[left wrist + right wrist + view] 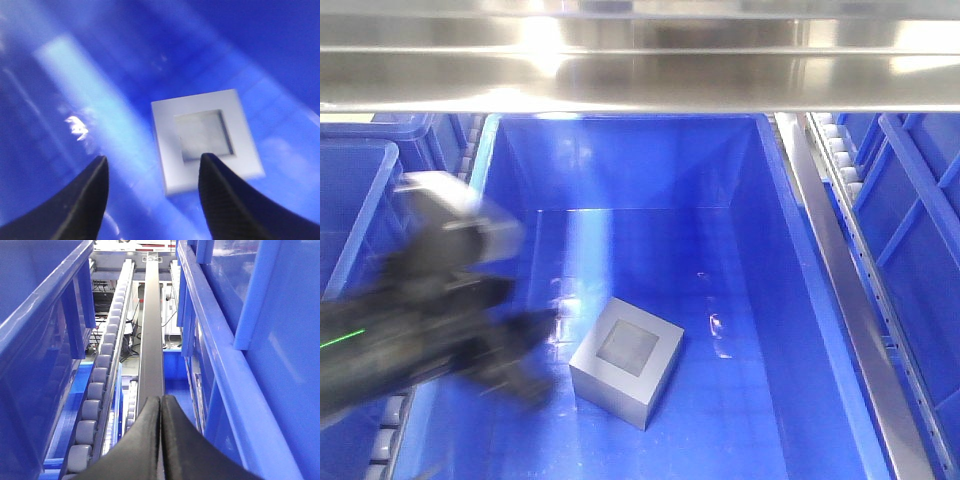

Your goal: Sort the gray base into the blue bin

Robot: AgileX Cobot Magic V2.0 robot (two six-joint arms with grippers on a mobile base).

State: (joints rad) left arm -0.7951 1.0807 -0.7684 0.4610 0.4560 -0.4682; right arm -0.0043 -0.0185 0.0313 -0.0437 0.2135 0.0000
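Note:
The gray base (626, 362) lies on the floor of the blue bin (620, 160), recessed square face up, near the front middle. My left gripper (542, 355) is motion-blurred at the bin's left side, just left of the block and apart from it. In the left wrist view the left gripper (153, 156) is open and holds nothing. The gray base (206, 139) sits below and beyond its fingertips on the bin floor (100, 75). My right gripper (161, 397) is shut on nothing, outside the bin, over a dark rail (151, 330).
A shiny metal beam (640, 70) crosses above the bin's far edge. Other blue crates stand at the left (360, 200) and right (920, 200). A roller track (840, 170) runs along the bin's right side. Gray rollers (95, 390) and blue crate walls (225, 340) flank the right gripper.

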